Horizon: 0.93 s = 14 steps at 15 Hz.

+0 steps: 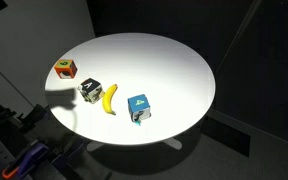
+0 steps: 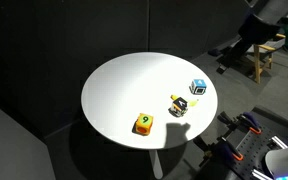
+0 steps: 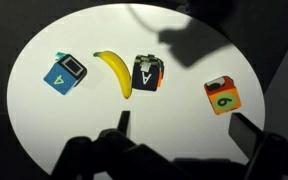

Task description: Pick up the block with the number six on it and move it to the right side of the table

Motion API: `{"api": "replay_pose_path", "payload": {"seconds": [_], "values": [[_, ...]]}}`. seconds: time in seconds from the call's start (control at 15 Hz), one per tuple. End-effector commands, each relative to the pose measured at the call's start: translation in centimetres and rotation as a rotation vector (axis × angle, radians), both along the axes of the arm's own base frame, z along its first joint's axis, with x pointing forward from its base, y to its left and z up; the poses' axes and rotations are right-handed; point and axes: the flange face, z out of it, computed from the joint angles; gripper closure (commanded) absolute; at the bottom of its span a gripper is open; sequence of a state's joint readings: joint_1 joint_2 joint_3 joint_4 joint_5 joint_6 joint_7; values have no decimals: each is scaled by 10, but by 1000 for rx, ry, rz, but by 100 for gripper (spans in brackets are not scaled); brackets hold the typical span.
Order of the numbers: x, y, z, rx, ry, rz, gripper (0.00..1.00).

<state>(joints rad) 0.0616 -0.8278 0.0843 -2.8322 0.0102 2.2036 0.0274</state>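
The block with the number six (image 3: pixel 221 96) sits alone near the counter's (image 3: pixel 104 30) rim, well apart from the black-and-white cube (image 3: pixel 148 72) and the banana (image 3: pixel 114 72). We should centre our end effector (image 3: pixel 184 130), fingers spread wide and empty, over the block, square to its flat sides, then descend. It shows an orange face with a dark numeral, plus a red face.

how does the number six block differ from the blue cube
The number six block is orange and red; the blue cube is blue. The number six block shows a 6, the blue cube a 4. The number six block sits alone, the blue cube beside the banana. Both are small cubes on the table.
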Motion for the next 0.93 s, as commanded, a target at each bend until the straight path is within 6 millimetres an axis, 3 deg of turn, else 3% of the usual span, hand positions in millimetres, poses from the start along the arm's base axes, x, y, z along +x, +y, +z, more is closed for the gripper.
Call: {"api": "replay_pose_path", "payload": {"seconds": [0.0,0.67,0.87], "values": [[-1,0,-5,-2,15,-1,0],[0,0,-10,-3,30,-1,0],[7,-1,-2,10,37,-12,0]]}}
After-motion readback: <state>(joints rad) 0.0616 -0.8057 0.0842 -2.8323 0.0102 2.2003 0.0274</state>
